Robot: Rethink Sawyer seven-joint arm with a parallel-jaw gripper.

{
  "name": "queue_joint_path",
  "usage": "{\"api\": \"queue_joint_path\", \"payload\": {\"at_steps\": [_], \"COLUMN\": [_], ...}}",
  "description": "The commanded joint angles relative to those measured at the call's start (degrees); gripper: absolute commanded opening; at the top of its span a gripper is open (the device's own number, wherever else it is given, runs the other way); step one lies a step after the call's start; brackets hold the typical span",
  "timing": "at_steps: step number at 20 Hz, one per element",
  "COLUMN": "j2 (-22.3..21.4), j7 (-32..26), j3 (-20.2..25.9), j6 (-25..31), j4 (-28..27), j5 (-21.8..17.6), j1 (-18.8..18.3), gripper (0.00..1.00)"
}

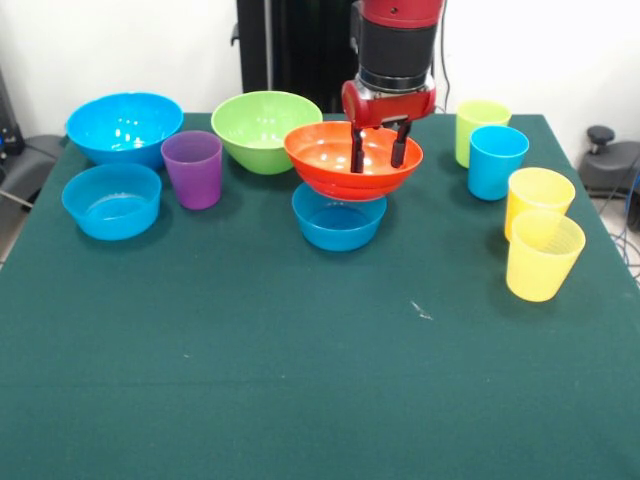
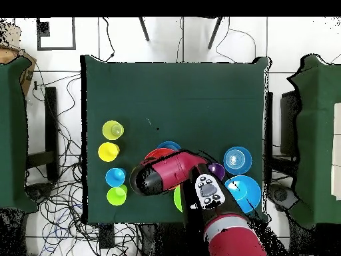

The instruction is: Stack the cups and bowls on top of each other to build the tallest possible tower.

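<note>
The wide orange bowl (image 1: 330, 160) sits slightly tilted on a small blue bowl (image 1: 338, 222) at the table's middle back. My gripper (image 1: 378, 150) hangs into the orange bowl, its two black fingers (image 1: 357, 150) apart and open. The purple cup (image 1: 193, 168) stands apart on the table to the left. In the overhead view my arm (image 2: 170, 173) covers the gripper; only slivers of the orange bowl (image 2: 155, 155) and the small blue bowl (image 2: 170, 145) show.
The large blue bowl (image 1: 124, 126), another small blue bowl (image 1: 111, 200) and the lime green bowl (image 1: 262, 128) stand at the left and back. The green cup (image 1: 478, 125), the blue cup (image 1: 496, 160) and two yellow cups (image 1: 538, 200) (image 1: 543, 255) stand at the right.
</note>
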Motion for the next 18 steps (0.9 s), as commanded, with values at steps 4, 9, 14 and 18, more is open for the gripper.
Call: {"api": "queue_joint_path", "payload": {"at_steps": [4, 9, 14, 18], "j2": [5.5, 5.2, 5.2, 5.0], "j7": [2.6, 1.6, 1.5, 0.9], "j3": [-0.2, 0.5, 0.5, 0.9], "j6": [-1.8, -1.2, -0.9, -0.7], "j4": [-1.8, -1.6, -2.1, -1.9], "j5": [-2.8, -2.4, -2.3, -2.4], "j1": [0.0, -0.8, -0.9, -1.3], "gripper": [1.00, 1.00, 1.00, 1.00]}}
